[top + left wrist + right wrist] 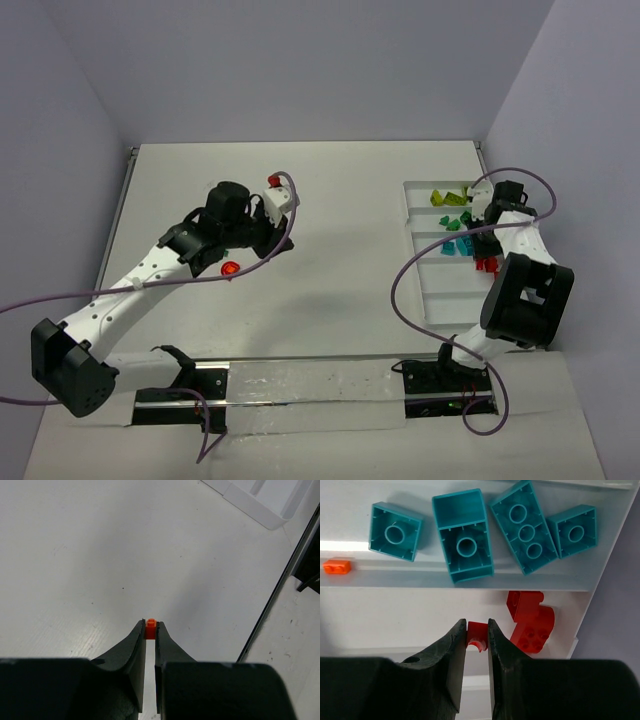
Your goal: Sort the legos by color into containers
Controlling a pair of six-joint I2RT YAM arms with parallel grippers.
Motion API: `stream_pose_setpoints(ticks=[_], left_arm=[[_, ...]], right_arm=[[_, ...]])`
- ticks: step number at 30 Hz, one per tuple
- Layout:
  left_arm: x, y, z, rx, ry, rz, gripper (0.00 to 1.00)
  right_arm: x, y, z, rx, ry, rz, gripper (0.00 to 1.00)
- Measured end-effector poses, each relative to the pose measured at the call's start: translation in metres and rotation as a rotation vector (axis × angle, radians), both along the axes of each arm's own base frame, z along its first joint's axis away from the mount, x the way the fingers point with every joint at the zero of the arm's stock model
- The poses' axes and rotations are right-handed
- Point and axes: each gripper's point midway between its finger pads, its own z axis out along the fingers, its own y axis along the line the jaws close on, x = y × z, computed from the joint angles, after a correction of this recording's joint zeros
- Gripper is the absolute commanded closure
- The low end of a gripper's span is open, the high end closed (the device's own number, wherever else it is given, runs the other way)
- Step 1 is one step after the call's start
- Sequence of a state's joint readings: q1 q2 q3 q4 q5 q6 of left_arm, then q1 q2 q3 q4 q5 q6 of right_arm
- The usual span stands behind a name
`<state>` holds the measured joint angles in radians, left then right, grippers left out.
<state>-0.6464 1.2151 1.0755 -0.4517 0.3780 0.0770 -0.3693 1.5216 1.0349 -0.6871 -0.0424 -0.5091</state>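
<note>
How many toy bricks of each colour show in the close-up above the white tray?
Teal bricks: 4
Red bricks: 3, one between the right fingers, two bunched together
Orange brick: 1
Total: 8

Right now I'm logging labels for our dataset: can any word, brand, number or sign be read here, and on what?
None: no readable text on the teal legos, the red lego in the right claw, the orange lego in the left claw, the white tray or the table.
</note>
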Motion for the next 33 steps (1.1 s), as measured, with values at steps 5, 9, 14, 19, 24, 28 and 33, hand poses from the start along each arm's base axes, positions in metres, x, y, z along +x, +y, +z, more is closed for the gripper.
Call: stream_pose_setpoints(ticks=[5, 9, 14, 19, 24, 28, 33], left_arm=[[0.005, -0.006, 0.002, -0.011, 0.018, 0.006, 1.00], [0.007, -0.012, 0.005, -0.029, 0.034, -0.003, 1.00], [0.006, -0.017, 0.007, -0.049, 0.043, -0.021, 1.00], [-0.001, -0.024, 0.014, -0.087, 0.040, -0.072, 1.00], [-0.032, -0.027, 0.032, -0.212, 0.050, -0.159, 1.00], [-0.047, -0.038, 0.059, -0.356, 0.161, -0.181, 1.00], [-0.040, -0.051, 0.080, -0.554, 0.503, -0.083, 1.00]], right_arm=[[-0.004, -0.007, -0.014, -0.014, 0.020, -0.003, 0.92], [-0.008, -0.014, -0.022, -0.033, 0.036, -0.010, 0.60], [-0.011, -0.022, -0.026, -0.052, 0.050, -0.024, 0.34], [-0.013, -0.019, -0.024, -0.036, 0.058, -0.023, 0.30], [0.000, 0.004, 0.015, 0.079, -0.039, 0.009, 0.28], [0.024, 0.034, 0.085, 0.188, -0.262, 0.092, 0.29], [0.032, 0.114, 0.158, 0.443, -0.457, 0.303, 0.35]])
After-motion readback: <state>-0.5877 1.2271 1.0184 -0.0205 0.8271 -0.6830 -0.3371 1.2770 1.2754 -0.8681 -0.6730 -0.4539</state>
